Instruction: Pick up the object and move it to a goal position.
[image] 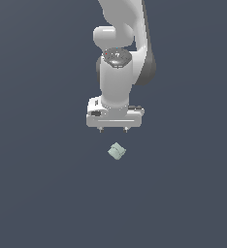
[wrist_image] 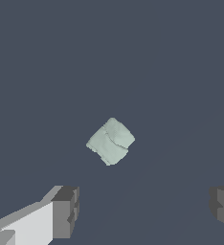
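The object is a small pale mint-green block (image: 117,151) with a faint seam, lying on the dark grey-blue floor, turned diagonally. In the exterior view my white gripper (image: 113,130) hangs just behind and above it, fingers pointing down, apart from the block. In the wrist view the block (wrist_image: 110,141) lies ahead of the gripper (wrist_image: 145,210), off the line between the fingers. The two dark fingertips (wrist_image: 66,210) stand wide apart with nothing between them. The gripper is open and empty.
A flat dark grey-blue floor (image: 38,193) fills both views. No other objects, containers or edges show. The white arm (image: 118,72) rises above the gripper toward the top of the exterior view.
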Tool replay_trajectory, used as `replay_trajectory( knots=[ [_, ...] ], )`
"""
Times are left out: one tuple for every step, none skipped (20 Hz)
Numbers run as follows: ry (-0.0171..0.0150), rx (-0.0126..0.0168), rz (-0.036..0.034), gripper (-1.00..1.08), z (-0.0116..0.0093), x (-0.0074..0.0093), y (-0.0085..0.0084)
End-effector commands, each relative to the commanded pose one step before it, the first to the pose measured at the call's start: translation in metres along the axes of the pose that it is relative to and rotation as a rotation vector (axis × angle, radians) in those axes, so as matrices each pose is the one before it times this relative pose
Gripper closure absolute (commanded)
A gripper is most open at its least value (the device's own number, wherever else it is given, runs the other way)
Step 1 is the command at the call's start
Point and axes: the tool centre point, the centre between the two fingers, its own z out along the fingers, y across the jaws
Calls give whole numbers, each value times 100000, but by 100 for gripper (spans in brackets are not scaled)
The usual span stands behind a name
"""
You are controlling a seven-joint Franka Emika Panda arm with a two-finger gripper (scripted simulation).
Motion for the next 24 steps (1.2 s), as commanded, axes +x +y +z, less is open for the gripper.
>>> replay_trajectory(
  knots=[
    [-51, 34, 533, -92, 87, 3, 20],
    [-12, 47, 471, -92, 69, 12, -20],
    [-20, 53, 607, -92, 86, 17, -22],
    [-26, 60, 734, -92, 104, 21, -33],
    [-31, 71, 875, -92, 124, 24, -38],
    [-35, 86, 1022, -92, 146, 27, -43],
    [-38, 101, 1177, -92, 169, 29, -44],
    [-42, 113, 1321, -92, 191, 30, -49],
    [-48, 122, 1459, -92, 211, 32, -53],
    [-54, 126, 1591, -92, 230, 34, -59],
    [-61, 131, 1729, -92, 249, 35, -64],
    [-67, 135, 1869, -92, 269, 36, -69],
    [-73, 139, 2013, -92, 291, 36, -73],
    [-80, 142, 2159, -92, 312, 36, -76],
    [-86, 142, 2301, -92, 333, 35, -81],
    [-92, 141, 2445, -92, 354, 33, -85],
    [-98, 138, 2589, -92, 375, 31, -88],
    [-103, 134, 2735, -92, 396, 29, -91],
    [-105, 125, 2816, -92, 408, 26, -91],
    [-103, 112, 2820, -92, 409, 22, -88],
    [-101, 99, 2819, -92, 409, 17, -86],
    [-98, 87, 2821, -92, 409, 13, -83],
    [-94, 75, 2822, -92, 409, 10, -80],
    [-89, 63, 2823, -92, 409, 6, -76]
  ],
)
